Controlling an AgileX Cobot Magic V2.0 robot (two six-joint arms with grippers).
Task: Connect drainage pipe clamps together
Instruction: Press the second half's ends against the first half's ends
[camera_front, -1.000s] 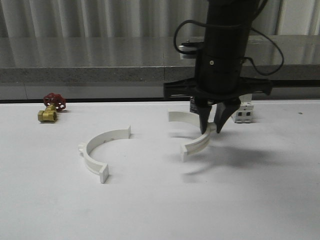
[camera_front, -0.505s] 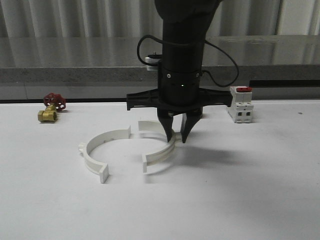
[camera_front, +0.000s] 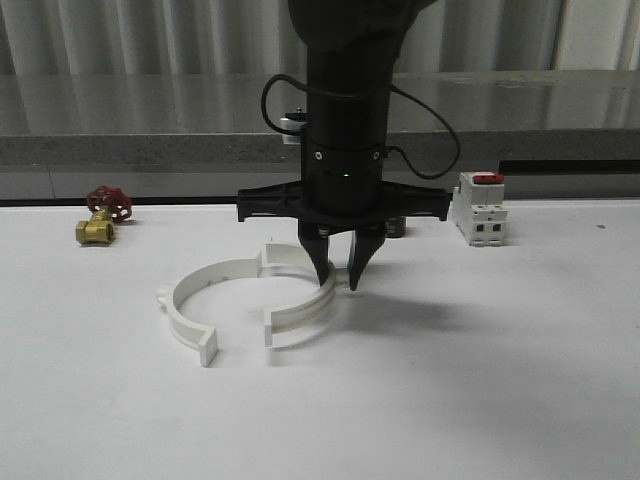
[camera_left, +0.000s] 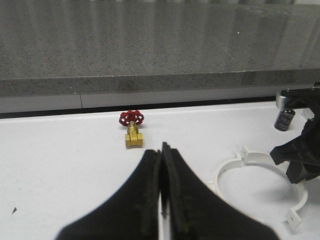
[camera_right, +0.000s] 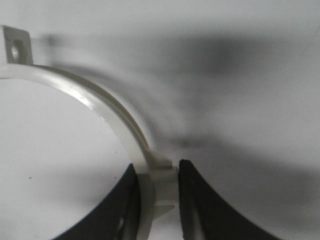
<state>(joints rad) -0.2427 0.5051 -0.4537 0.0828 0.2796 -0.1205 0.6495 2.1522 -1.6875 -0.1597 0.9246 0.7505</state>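
Front view, right gripper (camera_front: 338, 279): it points straight down over the white table (camera_front: 480, 380), its two dark fingers pinched on the held clamp half (camera_front: 300, 300).
Front view, held clamp half: a white arc that runs from between the fingertips toward the robot's left and curls at both ends, one tab near the camera, one tab farther back.
Front view, free clamp half (camera_front: 195, 300): it lies flat on the table to the left of the gripper, its open side facing the held one. Its far tab sits just beside the held half's far tab; whether they touch cannot be told. The near tabs stand apart.
Front view, other things: a brass valve with a red handwheel (camera_front: 100, 215) lies well to the left of the gripper; a white switch with a red top (camera_front: 480, 208) stands to its right, near the table's back edge.
Left wrist view, left gripper (camera_left: 162, 200): its two dark fingers are pressed together with nothing between them.
Left wrist view, extras: past the fingertips lies the valve. Off to one side the two halves read as one nearly whole ring, with the right gripper's black fingers over it. A small dark cylinder (camera_left: 284, 119) stands behind that ring.
Right wrist view, grip: the fingers clamp a thick block on the band of the held half, one pad on each face.
Right wrist view, band: from the grip it sweeps away to a flat tab with a hole.
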